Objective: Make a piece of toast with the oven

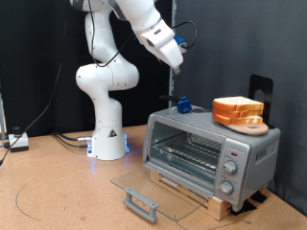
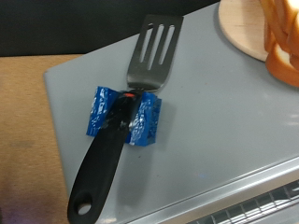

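Note:
The silver oven (image 1: 206, 144) stands at the exterior view's right with its glass door (image 1: 158, 187) folded down flat and its wire rack (image 1: 187, 153) bare. A single piece of toast is out of view; only a pile of bread slices (image 1: 238, 111) (image 2: 285, 42) rests on a wooden plate (image 2: 238, 28) on the oven's roof. A black slotted spatula (image 2: 131, 103) with blue wrapping on its handle lies on the roof's left end (image 1: 182, 103). My gripper (image 1: 177, 69) hangs high above that spatula, touching nothing. Its fingers do not show in the wrist view.
The oven sits on a wooden block (image 1: 197, 194) on the brown table. Its knobs (image 1: 230, 168) line the right side of its front. The robot's white base (image 1: 107, 134) stands behind on the left, with cables (image 1: 19, 142) at the far left. A black bracket (image 1: 261, 91) rises behind the bread.

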Robot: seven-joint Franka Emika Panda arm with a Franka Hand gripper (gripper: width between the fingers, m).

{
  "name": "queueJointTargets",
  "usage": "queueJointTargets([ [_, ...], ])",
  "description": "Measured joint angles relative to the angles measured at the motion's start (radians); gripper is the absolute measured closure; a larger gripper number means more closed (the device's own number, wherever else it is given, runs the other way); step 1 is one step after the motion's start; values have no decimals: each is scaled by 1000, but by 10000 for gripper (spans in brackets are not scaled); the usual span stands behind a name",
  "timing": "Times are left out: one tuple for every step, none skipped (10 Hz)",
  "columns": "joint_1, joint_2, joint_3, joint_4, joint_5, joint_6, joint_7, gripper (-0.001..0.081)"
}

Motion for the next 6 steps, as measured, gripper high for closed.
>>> queueJointTargets([
  [-6, -55, 30, -40, 8, 45, 63, -1],
  [-14, -109, 68, -78, 10, 71, 144, -1],
  [-20, -161, 101, -112, 16, 81, 211, -1],
  [-20, -209, 126, -145, 20, 82, 251, -1],
  [-17, -253, 147, -176, 25, 81, 265, -1],
  [-11, -293, 164, -205, 44, 81, 269, -1],
])
